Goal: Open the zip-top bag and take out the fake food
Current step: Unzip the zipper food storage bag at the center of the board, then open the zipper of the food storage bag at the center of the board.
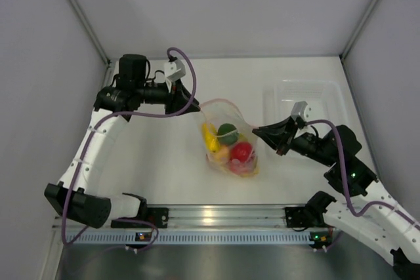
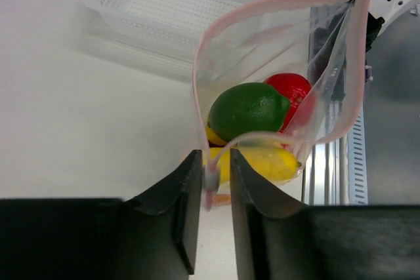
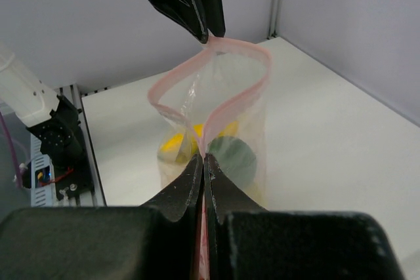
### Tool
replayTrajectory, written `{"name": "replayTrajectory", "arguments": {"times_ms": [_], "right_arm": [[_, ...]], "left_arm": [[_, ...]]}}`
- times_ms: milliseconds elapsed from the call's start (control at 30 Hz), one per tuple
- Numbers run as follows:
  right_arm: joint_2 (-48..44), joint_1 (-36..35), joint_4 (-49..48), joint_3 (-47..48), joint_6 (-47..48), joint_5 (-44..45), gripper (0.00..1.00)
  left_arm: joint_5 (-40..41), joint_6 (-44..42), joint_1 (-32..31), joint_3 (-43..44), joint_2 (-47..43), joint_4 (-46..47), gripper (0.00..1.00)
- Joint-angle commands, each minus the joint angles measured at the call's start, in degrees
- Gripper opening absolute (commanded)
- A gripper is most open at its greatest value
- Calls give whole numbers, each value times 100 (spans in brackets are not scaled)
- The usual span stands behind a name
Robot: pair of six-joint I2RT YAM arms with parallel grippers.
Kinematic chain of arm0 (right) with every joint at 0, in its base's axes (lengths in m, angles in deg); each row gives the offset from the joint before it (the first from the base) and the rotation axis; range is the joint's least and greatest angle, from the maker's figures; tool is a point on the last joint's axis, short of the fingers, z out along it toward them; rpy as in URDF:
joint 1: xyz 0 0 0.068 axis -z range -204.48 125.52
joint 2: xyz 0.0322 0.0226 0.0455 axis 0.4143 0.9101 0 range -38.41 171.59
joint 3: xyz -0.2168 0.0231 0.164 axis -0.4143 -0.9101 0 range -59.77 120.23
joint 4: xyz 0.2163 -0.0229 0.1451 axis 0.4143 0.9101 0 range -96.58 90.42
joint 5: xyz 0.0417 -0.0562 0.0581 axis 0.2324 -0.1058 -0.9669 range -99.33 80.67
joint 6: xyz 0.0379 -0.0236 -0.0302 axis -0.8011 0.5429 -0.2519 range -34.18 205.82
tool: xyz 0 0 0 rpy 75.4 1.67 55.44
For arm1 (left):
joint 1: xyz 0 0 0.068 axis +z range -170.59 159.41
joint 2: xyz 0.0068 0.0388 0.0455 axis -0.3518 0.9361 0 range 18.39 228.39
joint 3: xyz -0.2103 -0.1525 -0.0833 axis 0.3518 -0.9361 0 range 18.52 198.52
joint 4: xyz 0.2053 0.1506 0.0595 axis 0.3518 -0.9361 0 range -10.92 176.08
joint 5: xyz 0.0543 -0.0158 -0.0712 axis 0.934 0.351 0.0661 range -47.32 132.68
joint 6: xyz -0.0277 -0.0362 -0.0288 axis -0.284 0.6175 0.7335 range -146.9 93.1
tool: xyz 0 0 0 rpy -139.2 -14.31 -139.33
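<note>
The white table [image 1: 151, 162] carries a pale perforated tray [image 1: 331, 90] at its far right. The zip-top bag [image 1: 223, 111] sits mid-table, left of the tray, with its pink-edged mouth open between the two arms. The left gripper [image 2: 214, 162] has opened around one side of the zip strip, and the right gripper [image 3: 204, 162] is clamped on the opposite side. Inside the bag lies the fake food [image 1: 231, 149]: a yellow banana [image 2: 262, 163], a green lime [image 2: 249, 109] and a red fruit [image 2: 292, 88].

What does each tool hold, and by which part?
Only the right tool holds the zip-top bag, by its pink zip strip at one side of the open mouth; the left tool has opened at the opposite side and holds nothing.
</note>
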Motion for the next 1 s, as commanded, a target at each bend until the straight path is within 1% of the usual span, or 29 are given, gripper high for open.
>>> {"name": "replayTrajectory", "arguments": {"times_ms": [0,33,67,133,200,267,333,400,433,467,567,733,900,967], "right_arm": [[42,-71,-858,140,-9,-234,0],[51,-71,-867,149,-9,-243,0],[51,-71,-876,141,8,-243,0],[34,-71,-893,123,26,-243,0],[25,-62,-893,114,43,-243,0],[51,-71,-902,114,61,-287,0],[60,-71,-920,97,96,-340,0],[113,-71,-946,79,114,-410,0],[113,-71,-963,70,114,-428,0],[121,-71,-1016,53,96,-437,0],[113,-71,-1148,-18,87,-603,0],[78,-71,-1175,-97,140,-779,0],[16,-71,-1140,-158,201,-885,0],[-19,-71,-1148,-185,228,-903,0]], "left_arm": [[-347,-29,41,164,-177,130,34],[-365,6,41,199,-177,130,38],[-374,24,41,226,-159,130,56],[-312,59,32,270,-142,130,60],[-277,68,32,296,-133,121,71],[-286,129,-46,401,-54,121,72],[-67,191,-213,481,7,112,72],[161,200,-547,569,113,121,72],[432,209,-679,586,139,121,72],[565,209,-915,613,192,121,71],[672,209,-1128,709,271,121,67],[857,226,-1137,990,403,121,65],[830,200,-1137,1131,526,121,64],[734,183,-1137,1105,561,121,60]]}}
